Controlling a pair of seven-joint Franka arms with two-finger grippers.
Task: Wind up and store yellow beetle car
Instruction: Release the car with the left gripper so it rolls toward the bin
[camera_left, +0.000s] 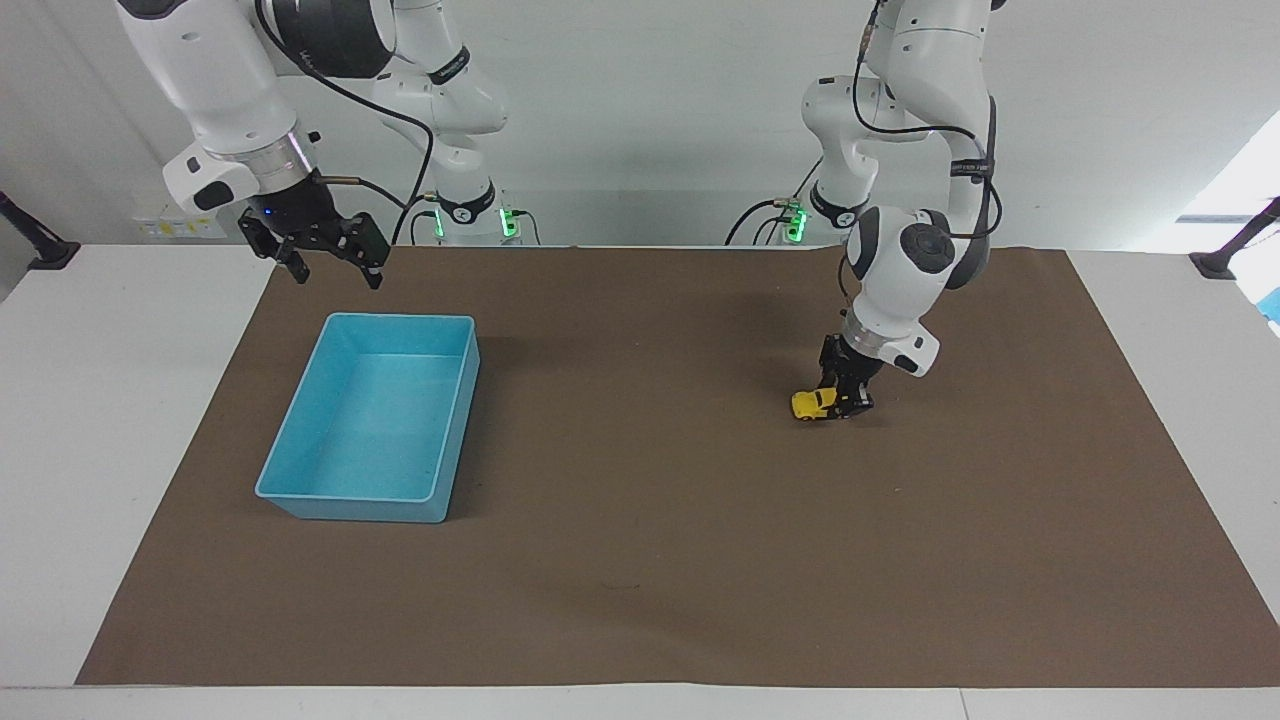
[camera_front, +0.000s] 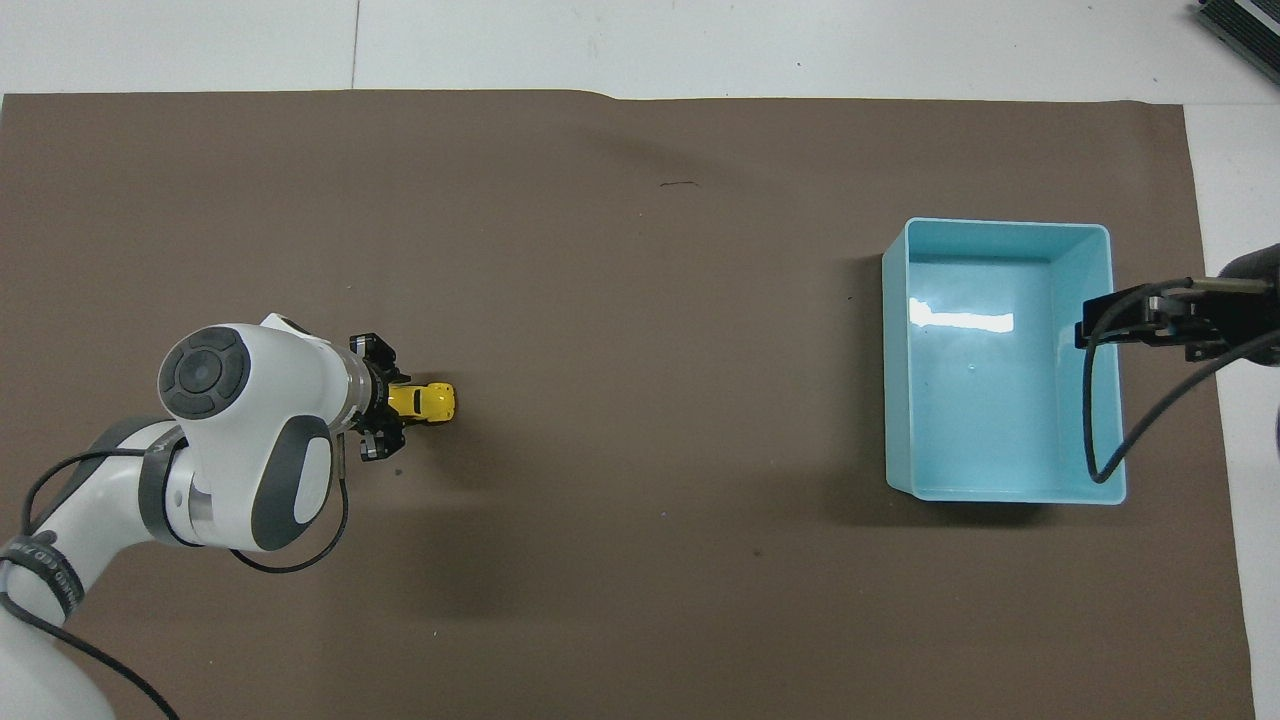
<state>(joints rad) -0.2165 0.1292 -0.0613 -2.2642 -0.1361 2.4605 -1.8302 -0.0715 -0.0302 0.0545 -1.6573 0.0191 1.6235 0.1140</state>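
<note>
The yellow beetle car (camera_left: 811, 404) (camera_front: 427, 401) rests on the brown mat (camera_left: 640, 560) toward the left arm's end of the table, its nose pointing toward the blue bin. My left gripper (camera_left: 846, 398) (camera_front: 383, 411) is down at the car's rear end, touching it. My right gripper (camera_left: 333, 268) (camera_front: 1086, 333) hangs open and holds nothing, raised above the blue bin (camera_left: 300, 425) (camera_front: 897, 380). That arm waits.
The blue bin is open-topped with nothing in it and stands on the mat toward the right arm's end. White table (camera_left: 120, 420) borders the mat on three sides.
</note>
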